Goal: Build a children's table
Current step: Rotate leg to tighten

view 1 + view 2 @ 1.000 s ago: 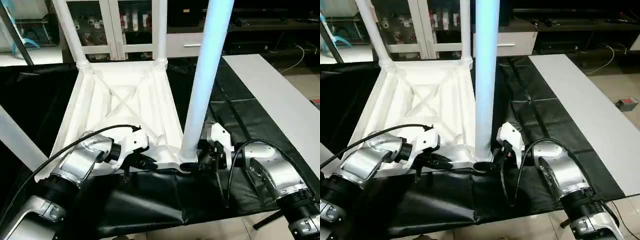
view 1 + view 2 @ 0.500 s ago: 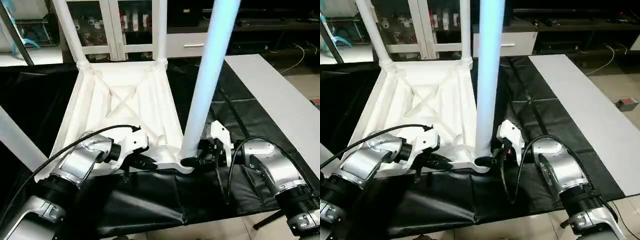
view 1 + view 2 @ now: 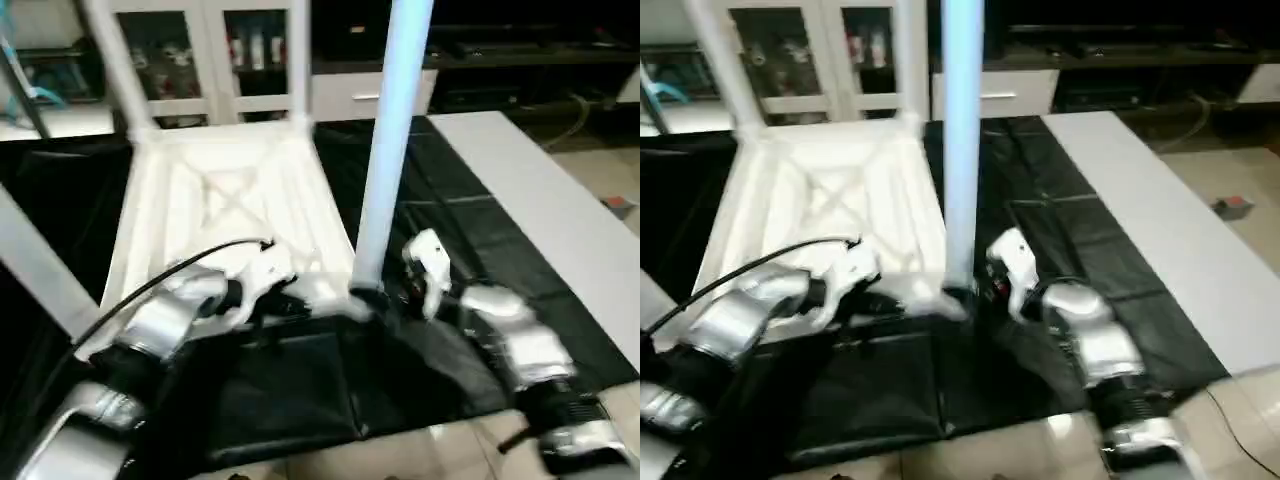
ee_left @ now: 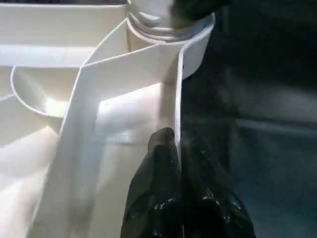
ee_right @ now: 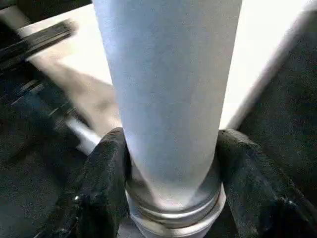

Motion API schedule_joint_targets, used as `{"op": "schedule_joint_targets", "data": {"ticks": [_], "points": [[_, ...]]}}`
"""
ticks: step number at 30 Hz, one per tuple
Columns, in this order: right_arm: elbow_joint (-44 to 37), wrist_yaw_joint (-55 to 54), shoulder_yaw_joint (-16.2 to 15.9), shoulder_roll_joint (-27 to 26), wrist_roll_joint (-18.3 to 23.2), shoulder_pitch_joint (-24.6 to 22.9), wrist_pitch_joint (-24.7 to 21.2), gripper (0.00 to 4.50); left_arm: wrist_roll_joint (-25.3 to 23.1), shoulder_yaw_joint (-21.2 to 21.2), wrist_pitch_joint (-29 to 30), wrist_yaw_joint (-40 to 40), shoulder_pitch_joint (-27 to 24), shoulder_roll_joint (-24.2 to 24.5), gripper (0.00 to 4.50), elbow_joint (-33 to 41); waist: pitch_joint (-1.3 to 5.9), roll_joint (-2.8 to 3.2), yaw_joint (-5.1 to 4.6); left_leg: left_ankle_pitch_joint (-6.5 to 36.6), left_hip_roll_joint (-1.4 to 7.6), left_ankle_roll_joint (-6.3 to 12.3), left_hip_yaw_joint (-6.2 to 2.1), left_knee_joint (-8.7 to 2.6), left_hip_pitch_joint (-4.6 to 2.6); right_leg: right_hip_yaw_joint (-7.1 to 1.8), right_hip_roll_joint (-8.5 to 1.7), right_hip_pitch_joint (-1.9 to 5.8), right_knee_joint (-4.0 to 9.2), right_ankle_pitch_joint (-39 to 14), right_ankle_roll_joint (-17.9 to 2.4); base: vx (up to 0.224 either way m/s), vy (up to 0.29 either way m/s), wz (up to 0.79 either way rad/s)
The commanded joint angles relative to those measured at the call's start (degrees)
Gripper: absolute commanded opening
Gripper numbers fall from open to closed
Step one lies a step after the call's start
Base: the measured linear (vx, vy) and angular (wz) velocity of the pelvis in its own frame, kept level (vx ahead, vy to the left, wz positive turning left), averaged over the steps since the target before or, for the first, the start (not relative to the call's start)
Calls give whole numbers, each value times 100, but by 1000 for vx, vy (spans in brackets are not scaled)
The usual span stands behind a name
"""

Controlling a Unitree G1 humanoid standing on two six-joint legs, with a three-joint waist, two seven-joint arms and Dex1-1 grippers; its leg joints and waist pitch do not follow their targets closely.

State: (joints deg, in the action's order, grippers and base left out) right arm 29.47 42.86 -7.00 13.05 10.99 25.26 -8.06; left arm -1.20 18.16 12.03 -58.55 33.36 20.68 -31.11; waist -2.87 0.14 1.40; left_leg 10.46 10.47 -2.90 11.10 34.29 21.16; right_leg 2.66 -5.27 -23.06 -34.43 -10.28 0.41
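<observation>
The right gripper [image 5: 168, 193] clasped the long white tubular leg [image 3: 385, 150] at its near corner socket; the left gripper [image 4: 181, 163] pinched the white ribbed plastic tabletop's [image 3: 220, 200] rim. Upturned on the black-draped bench [image 3: 450, 220], two far legs looked fitted; assembly seemed well advanced.

Home-like living room: glass-door cabinets [image 3: 190, 50], black-draped work table [image 3: 470, 200], floor cables [image 3: 575, 115].

The table top [image 3: 225, 215] lies underside up on the surface [image 3: 470, 240]. The right tool [image 5: 168, 183] clamps the near-right leg [image 3: 385, 150] just above its corner socket [image 4: 168, 37]. The left tool [image 4: 178, 183] pinches the top's near rim beside that socket, left of the right tool. Two legs [image 3: 115, 70] stand beyond both tools, at the far corners.
</observation>
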Motion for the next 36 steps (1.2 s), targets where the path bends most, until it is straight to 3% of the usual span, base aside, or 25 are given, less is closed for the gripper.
{"op": "schedule_joint_targets", "data": {"ticks": [1, 3, 5, 7, 8, 9, 10, 11, 12, 14, 17, 18, 19, 21, 22, 23, 27, 30, 31, 32, 34, 36], "points": [[322, -646, -30, -292, -128, 49, -124, 232, -40, -132, -47, 485, 180, -177, 0, -238, 280, -22, -61, 2643, 218, -228, -249, -532, -89, -107, -319, 106, 638, -3634, -507, 0, 0, 0], [496, -1229, 92, -543, -204, 135, -76, 223, -32, -188, -55, 657, 293, -269, 0, -397, 277, -10, -99, 2690, 222, -264, -273, -559, -65, -86, -320, 124, 633, -3495, -556, 0, 0, 0], [817, -1861, 199, -834, -315, 327, 4, 217, -96, -207, -134, 831, 398, -307, 0, -582, 280, 104, -190, 3021, 220, -322, -319, -584, -93, -44, -310, 127, 650, -3267, -632, 0, 0, 0], [1125, -2466, 231, -1083, -489, 520, 135, 213, -158, -237, -217, 975, 493, -349, 0, -768, 257, 104, -289, 3342, 202, -394, -356, -613, -64, 20, -288, 133, 658, -3162, -685, 0, 0, 0], [1311, -3103, 313, -1291, -601, 672, 266, 212, -198, -260, -242, 1093, 566, -386, 0, -889, 260, 135, -325, 3528, 206, -404, -383, -615, -97, 34, -308, 136, 676, -3166, -680, 0, 0, 0], [1311, -3103, 313, -1291, -601, 672, 266, 211, -198, -260, -242, 1093, 566, -386, 0, -889, 259, 124, -347, 3576, 200, -395, -376, -610, -106, 35, -310, 121, 695, -3162, -687, 0, 0, 0], [1568, -4064, 507, -1730, -647, 913, 532, 211, -282, -280, -301, 1330, 698, -475, 0, -1130, 259, 107, -353, 3560, 197, -369, -379, -606, -109, 30, -333, 115, 708, -3139, -712, 0, 0, 0], [1587, -4098, 496, -1785, -656, 934, 569, 209, -286, -280, -306, 1340, 706, -482, 0, -1144, 267, 118, -377, 3549, 188, -375, -382, -605, -115, 38, -328, 116, 704, -3117, -744, 0, 0, 0], [1647, -4128, 373, -2002, -736, 1009, 744, 207, -289, -287, -327, 1378, 724, -508, 0, -1191, 265, 22, -396, 3544, 191, -335, -372, -607, -98, 43, -334, 109, 717, -3146, -751, 0, 0, 0], [1674, -3877, 141, -2109, -873, 1000, 891, 207, -300, -275, -346, 1368, 659, -481, 0, -1161, 248, 61, -369, 3555, 203, -291, -355, -602, -135, 7, -339, 84, 713, -3028, -796, 0, 0, 0], [1676, -3299, 150, -2094, -733, 988, 1038, 207, -298, -277, -409, 1347, 608, -428, 0, -1178, 248, 46, -357, 3415, 199, -208, -316, -593, -140, -41, -339, 75, 702, -2888, -876, 0, 0, 0], [1676, -3299, 150, -2094, -733, 988, 1038, 261, -298, -277, -409, 1347, 608, -428, 0, -1178, 244, 47, -358, 3400, 203, -195, -320, -597, -130, -41, -338, 87, 694, -2857, -888, 0, 0, 0], [1594, -3127, 165, -2042, -678, 954, 1093, 274, -305, -269, -441, 1306, 582, -392, 0, -1163, 252, 67, -354, 3325, 206, -180, -308, -598, -123, -57, -335, 94, 682, -2752, -921, 0, 0, 0], [1415, -2820, 199, -1975, -527, 893, 1059, 274, -318, -256, -476, 1247, 550, -337, 0, -1136, 253, 49, -343, 3212, 204, -115, -285, -592, -111, -74, -335, 108, 679, -2641, -952, 0, 0, 0], [1022, -2380, 211, -1771, -335, 745, 764, 290, -341, -220, -556, 1043, 474, -204, 0, -1076, 235, 124, -347, 3194, 195, -101, -290, -607, -102, -63, -320, 130, 689, -2690, -938, 0, 0, 0], [621, -1842, 82, -1498, -220, 563, 401, 302, -349, -165, -567, 862, 410, -110, 0, -973, 256, 79, -337, 3094, 198, -61, -287, -606, -89, -67, -304, 170, 680, -2619, -919, 0, 0, 0], [-309, -598, -326, -760, -15, 104, -172, 330, -263, -35, -547, 346, 227, 55, 0, -591, 276, 29, -241, 2498, 227, 91, -246, -594, -43, -110, -329, 212, 622, -2318, -1038, 0, 0, 0], [-805, 343, -581, -32, 24, -184, -195, 330, -4, 115, -514, -438, -95, 318, 0, 2, 297, 40, -170, 2261, 262, 135, -228, -587, -51, -132, -339, 224, 580, -2019, -1127, 0, 0, 0], [-955, 750, -645, 279, 45, -277, -158, 330, 85, 207, -420, -758, -250, 462, 0, 273, 299, 43, -149, 2173, 263, 163, -194, -573, -87, -140, -309, 181, 562, -1787, -1256, 56, -8, 4], [-1017, 1079, -664, 511, 72, -301, -115, 330, 152, 292, -237, -997, -364, 590, 0, 496, 308, 43, -134, 2147, 269, 156, -191, -569, -102, -141, -308, 194, 546, -1700, -1304, 59, -9, 7], [-1098, 1385, -665, 729, 78, -313, -117, 330, 219, 374, -29, -1236, -468, 720, 0, 724, 307, 35, -107, 2028, 271, 207, -169, -554, -102, -158, -295, 195, 506, -1537, -1384, 60, -11, 8], [-1242, 1702, -679, 970, 96, -315, -225, 330, 283, 458, 178, -1522, -575, 871, 0, 986, 318, 34, -54, 1841, 260, 254, -134, -519, -149, -185, -290, 169, 498, -1420, -1458, 61, -20, 14]]}}
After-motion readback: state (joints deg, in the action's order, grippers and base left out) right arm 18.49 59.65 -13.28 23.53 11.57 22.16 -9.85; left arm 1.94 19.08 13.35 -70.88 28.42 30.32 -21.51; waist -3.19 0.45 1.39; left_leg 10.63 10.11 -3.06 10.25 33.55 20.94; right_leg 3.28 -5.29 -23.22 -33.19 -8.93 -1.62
